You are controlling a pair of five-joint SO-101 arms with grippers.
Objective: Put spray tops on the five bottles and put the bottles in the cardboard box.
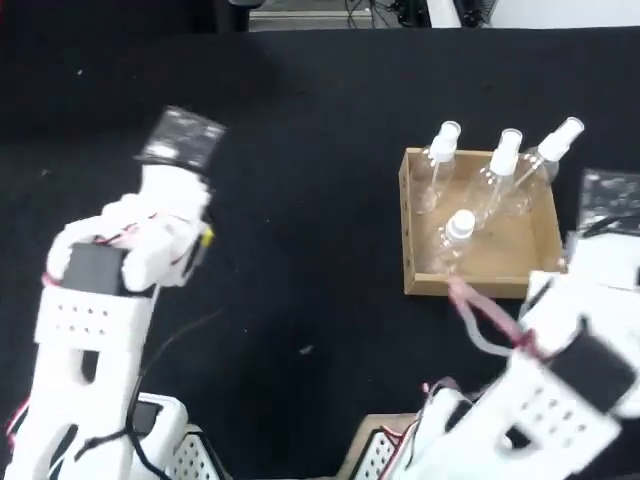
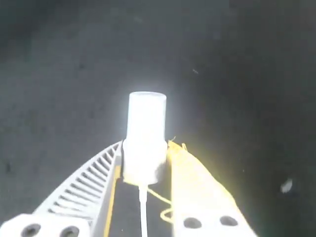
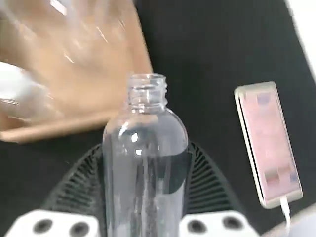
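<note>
My left gripper (image 2: pixel 145 150) is shut on a white spray top (image 2: pixel 146 131), whose thin dip tube (image 2: pixel 143 212) runs back between the fingers. It hangs over bare black table at the left, where the high view shows the left arm (image 1: pixel 150 240). My right gripper (image 3: pixel 145 163) is shut on a clear bottle (image 3: pixel 145 143) with an open neck and no top, held just outside the cardboard box (image 3: pixel 74 98). The right arm (image 1: pixel 570 350) stands at the lower right, beside the box (image 1: pixel 408 220). Several capped bottles (image 1: pixel 497 170) lie inside the box, one near its front wall (image 1: pixel 455 240).
A pinkish phone (image 3: pixel 266 143) with a cable lies on the black table beside the held bottle. A pink loop (image 1: pixel 480 320) lies in front of the box. Open black table (image 1: pixel 310 250) spans the gap between the two arms.
</note>
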